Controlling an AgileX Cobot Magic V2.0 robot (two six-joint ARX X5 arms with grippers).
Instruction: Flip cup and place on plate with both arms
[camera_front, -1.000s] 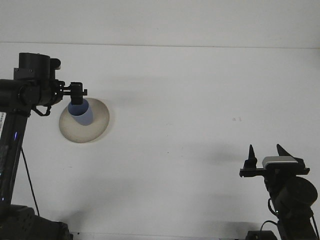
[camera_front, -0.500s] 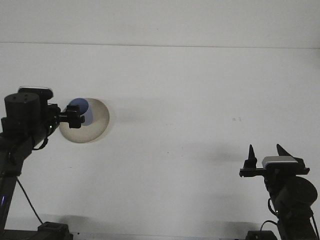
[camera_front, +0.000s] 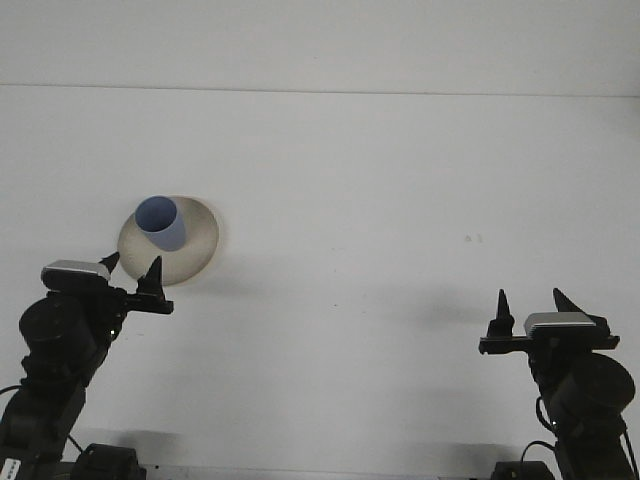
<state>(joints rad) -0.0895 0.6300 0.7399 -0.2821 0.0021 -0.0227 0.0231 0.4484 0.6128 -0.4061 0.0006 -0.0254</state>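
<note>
Front view shows the blue cup (camera_front: 161, 222) standing mouth-up on the plate (camera_front: 200, 250), both the left gripper (camera_front: 132, 274) and right gripper (camera_front: 530, 312) spread and empty, so the placing step looks done and nothing further seems needed.

From my seat, the near rim of the round beige ceramic plate (camera_front: 196, 243) is covered by the left gripper (camera_front: 131, 268), so I cannot see that edge. The small blue plastic cup (camera_front: 162, 222) hides the patch of plate under it. Both black arms are cut off by the bottom edge, the left one by the left edge too. A faint dark mark (camera_front: 474, 238) on the white bench (camera_front: 380, 180) is too small for me to make out.
</note>
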